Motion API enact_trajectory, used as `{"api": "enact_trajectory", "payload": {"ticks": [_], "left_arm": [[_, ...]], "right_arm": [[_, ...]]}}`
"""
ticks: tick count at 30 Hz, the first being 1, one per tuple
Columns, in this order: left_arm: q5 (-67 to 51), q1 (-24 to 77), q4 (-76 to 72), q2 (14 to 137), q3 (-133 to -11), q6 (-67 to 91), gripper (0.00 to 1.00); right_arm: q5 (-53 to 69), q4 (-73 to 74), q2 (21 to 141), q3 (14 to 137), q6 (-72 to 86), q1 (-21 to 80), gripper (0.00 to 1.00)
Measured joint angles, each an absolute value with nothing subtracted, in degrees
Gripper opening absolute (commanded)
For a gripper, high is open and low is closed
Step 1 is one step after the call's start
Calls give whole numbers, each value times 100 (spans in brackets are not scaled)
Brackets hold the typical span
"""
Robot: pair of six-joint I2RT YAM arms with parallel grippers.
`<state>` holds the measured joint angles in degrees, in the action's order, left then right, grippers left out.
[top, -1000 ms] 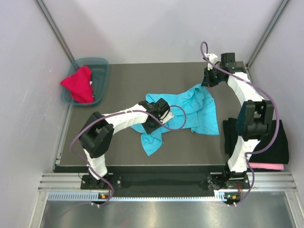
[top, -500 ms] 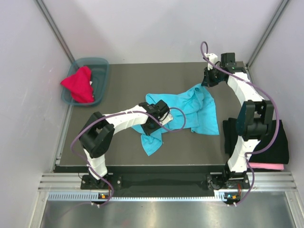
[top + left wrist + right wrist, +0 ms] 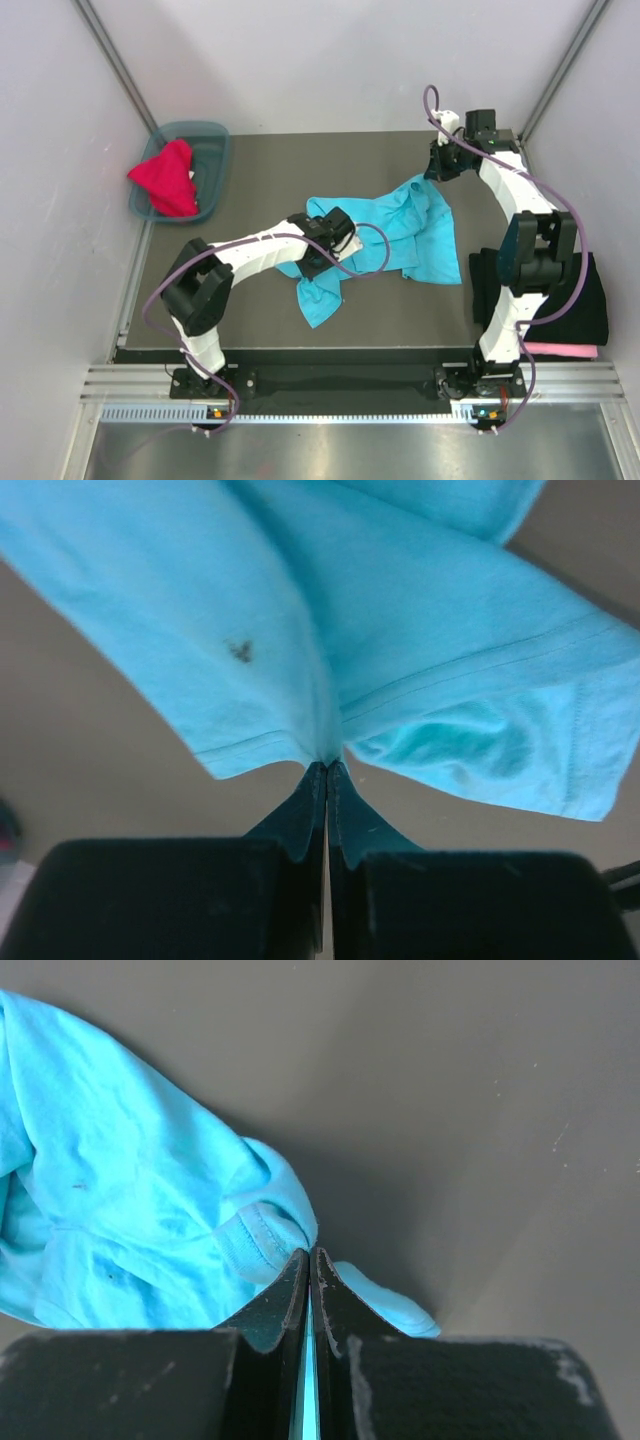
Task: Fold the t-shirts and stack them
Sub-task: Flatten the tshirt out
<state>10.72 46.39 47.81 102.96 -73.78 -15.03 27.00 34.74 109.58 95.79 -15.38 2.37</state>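
Observation:
A turquoise t-shirt (image 3: 400, 235) lies crumpled and partly spread in the middle of the dark table (image 3: 260, 170). My left gripper (image 3: 318, 262) is shut on its near hem; the left wrist view shows the jaws pinching the cloth (image 3: 300, 630) at the tips (image 3: 327, 770). My right gripper (image 3: 437, 172) is shut on the shirt's far corner near the collar, with cloth (image 3: 150, 1220) between the jaws (image 3: 309, 1255). A red t-shirt (image 3: 168, 178) hangs over a teal bin (image 3: 212, 150) at the far left. Folded black (image 3: 590, 300) and pink (image 3: 565, 350) shirts lie stacked at the right.
White walls enclose the table on the left, back and right. The bin stands at the table's far left corner. The folded stack lies on the table's right edge beside the right arm's base (image 3: 495, 385).
My left gripper has shifted slightly left and back with the shirt's hem in it. The right arm has held still.

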Motion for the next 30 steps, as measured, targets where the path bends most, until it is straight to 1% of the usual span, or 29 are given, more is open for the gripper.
{"api": "enact_trajectory", "payload": {"ticks": [4, 8, 11, 13, 14, 15, 16, 17, 18, 19, 22, 25, 27, 30], "left_arm": [[1396, 4322, 4685, 10086, -7496, -1737, 0], [1815, 3638, 4449, 10143, -7926, -2071, 0], [1984, 3153, 4438, 10641, -8858, -2180, 0], [2038, 2877, 4388, 11205, -9719, -2204, 0], [2053, 2797, 4357, 11408, -10005, -2206, 0], [2067, 2711, 4379, 11671, -10344, -2220, 0], [2091, 2655, 4372, 11902, -10619, -2224, 0], [2112, 2620, 4383, 12112, -10853, -2233, 0], [2137, 2604, 4418, 12278, -11026, -2248, 0], [2187, 2600, 4447, 12455, -11220, -2257, 0], [2342, 2602, 4530, 13028, -11915, -2272, 0], [2484, 2606, 4528, 13327, -12331, -2331, 0], [2580, 2606, 4536, 13364, -12418, -2394, 0], [2724, 2604, 4550, 13364, -12462, -2425, 0]], "right_arm": [[2611, 3472, 11028, 9780, -1553, 215, 0], [2488, 3395, 11351, 10066, -1649, 176, 0], [2338, 3365, 11850, 10427, -1745, 141, 0], [2220, 3319, 12199, 10634, -1822, 119, 1], [2163, 3297, 12335, 10694, -1850, 106, 14], [2073, 3291, 12464, 10746, -1872, 99, 23], [1970, 3288, 12573, 10814, -1896, 97, 28], [1881, 3271, 12652, 10871, -1909, 86, 40], [1789, 3262, 12726, 10938, -1903, 64, 45], [1712, 3251, 12757, 10982, -1925, 30, 47], [1782, 3186, 12731, 11048, -2045, -211, 47], [2200, 3280, 12527, 10986, -2519, -545, 45], [2571, 3573, 12151, 10746, -3319, -746, 44], [3006, 4606, 11459, 10272, -4965, -777, 40]]}}
